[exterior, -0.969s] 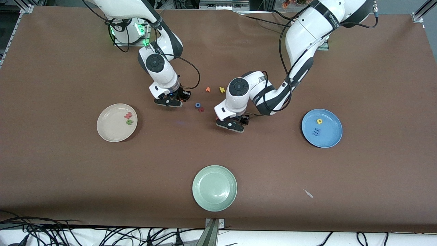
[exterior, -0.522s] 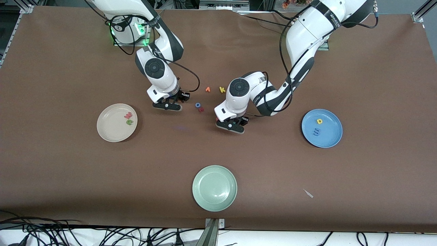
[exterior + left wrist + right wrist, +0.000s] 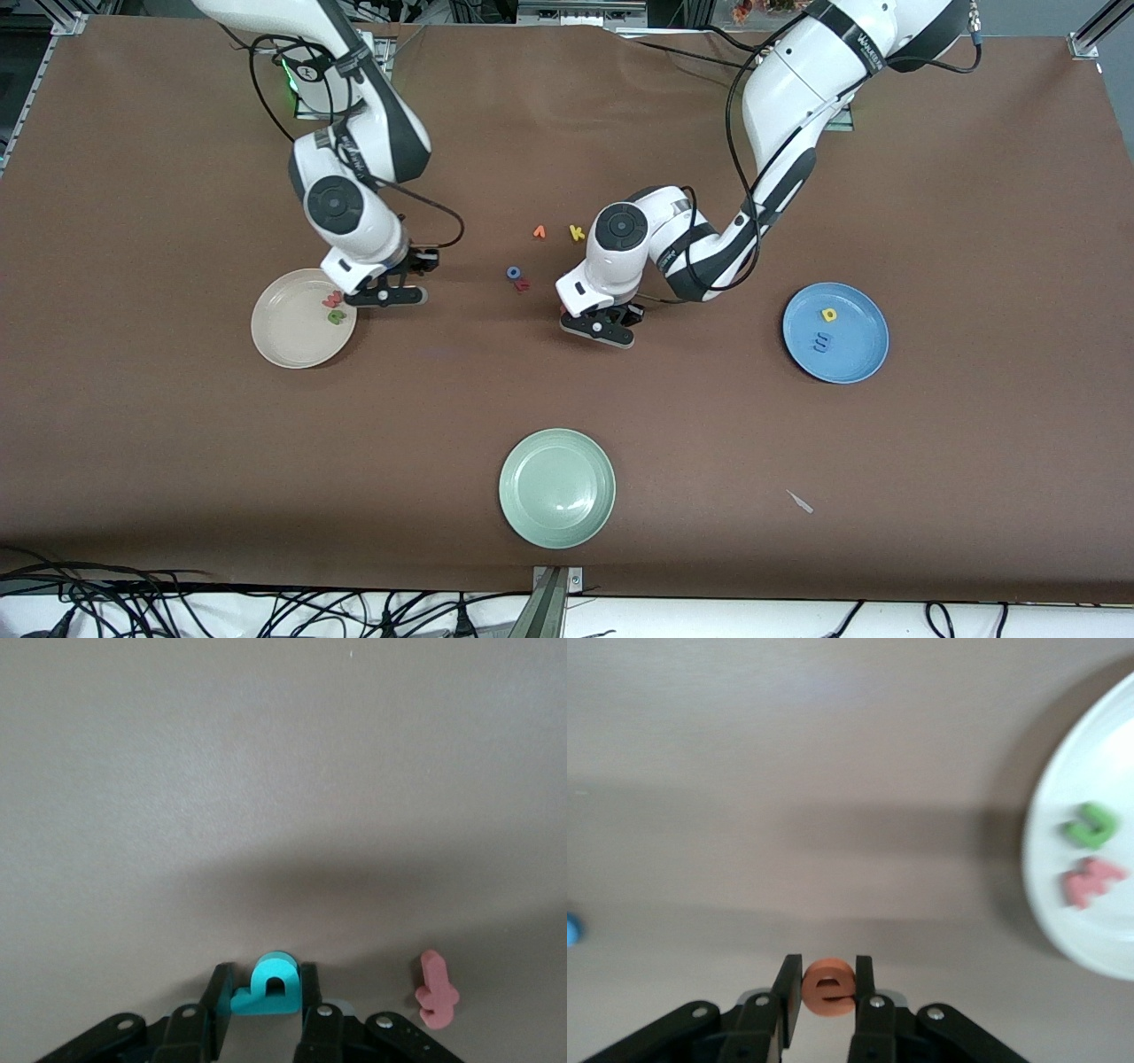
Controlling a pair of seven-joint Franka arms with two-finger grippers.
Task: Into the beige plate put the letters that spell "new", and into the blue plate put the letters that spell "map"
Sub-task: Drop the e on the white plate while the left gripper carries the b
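Note:
The beige plate (image 3: 282, 341) holds the pinkish-red w (image 3: 332, 299) and the green n (image 3: 336, 315); both also show in the right wrist view, the n (image 3: 1091, 826) and the w (image 3: 1091, 883). My right gripper (image 3: 387, 295) hangs over the table just beside that plate's rim, shut on the orange e (image 3: 829, 986). My left gripper (image 3: 599, 325) is low at mid-table, shut on the teal a (image 3: 266, 985). On the blue plate (image 3: 852, 356) lie the yellow p (image 3: 829, 314) and the blue m (image 3: 823, 341).
Loose at mid-table are an orange v (image 3: 539, 232), a yellow k (image 3: 577, 232), a blue o (image 3: 513, 273) and a pinkish-red f (image 3: 522, 284), the f (image 3: 436, 990) close to my left gripper. A pale green plate (image 3: 556, 487) sits nearest the camera.
My right arm has carried the orange e from mid-table over to the beige plate's rim. My left gripper has shut on the teal a.

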